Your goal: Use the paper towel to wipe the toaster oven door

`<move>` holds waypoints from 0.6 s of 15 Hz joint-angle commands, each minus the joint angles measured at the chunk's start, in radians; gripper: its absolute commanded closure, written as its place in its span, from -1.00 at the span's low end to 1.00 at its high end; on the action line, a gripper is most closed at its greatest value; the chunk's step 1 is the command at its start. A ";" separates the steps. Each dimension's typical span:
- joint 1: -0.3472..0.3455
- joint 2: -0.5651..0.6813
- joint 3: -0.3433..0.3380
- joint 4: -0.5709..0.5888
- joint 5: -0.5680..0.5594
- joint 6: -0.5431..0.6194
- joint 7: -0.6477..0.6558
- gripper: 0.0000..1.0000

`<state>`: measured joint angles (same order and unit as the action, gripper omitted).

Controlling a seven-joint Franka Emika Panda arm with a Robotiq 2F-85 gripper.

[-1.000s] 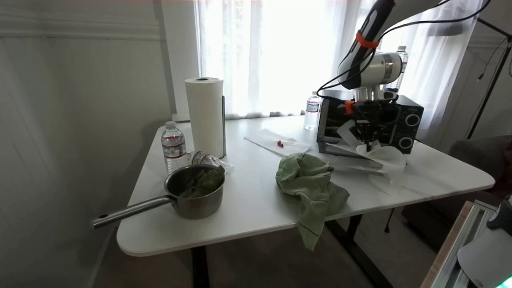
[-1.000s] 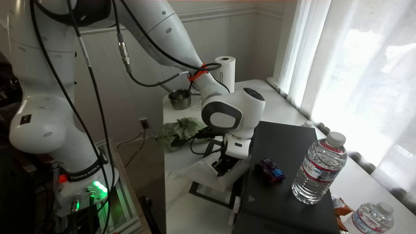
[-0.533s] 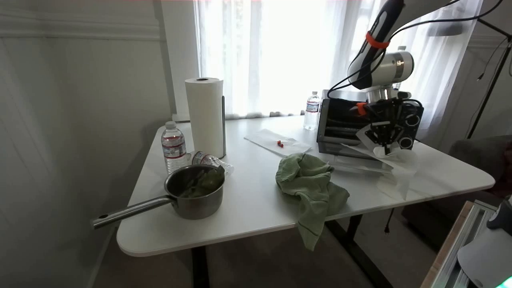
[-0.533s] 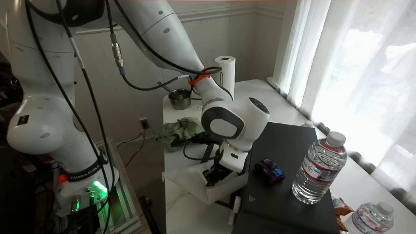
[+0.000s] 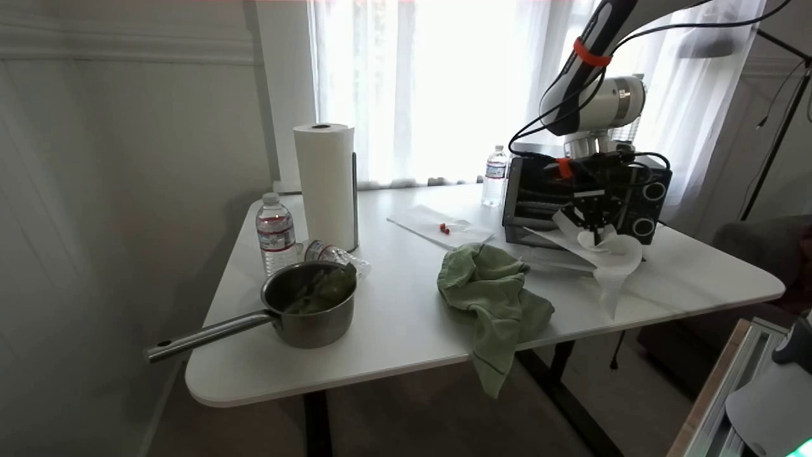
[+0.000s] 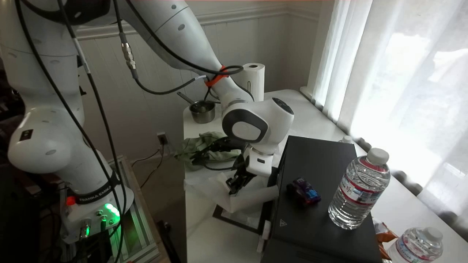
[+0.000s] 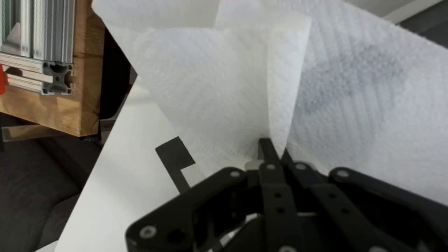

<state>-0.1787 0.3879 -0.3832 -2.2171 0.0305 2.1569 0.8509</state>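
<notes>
Pinching a paper towel (image 7: 210, 87), a gripper (image 7: 275, 148) hangs over the lowered door (image 6: 237, 222) of the toaster oven (image 6: 318, 160), with a bottle (image 6: 360, 191) atop the oven and a green cloth (image 5: 485, 285) near it on the worktop (image 5: 399, 324).

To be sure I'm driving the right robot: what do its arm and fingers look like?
The arm is white and rounded, with dark panels, black cables, an orange-red band and a black base ring marked FRANKA EMIKA. The fingers are black and slim.
</notes>
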 commanded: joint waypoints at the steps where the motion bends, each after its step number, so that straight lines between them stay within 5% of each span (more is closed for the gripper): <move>1: 0.000 -0.068 0.059 -0.057 0.024 0.063 -0.068 1.00; 9: 0.001 -0.073 0.180 -0.064 0.167 0.148 -0.267 1.00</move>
<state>-0.1740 0.3529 -0.2360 -2.2407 0.1269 2.2615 0.6761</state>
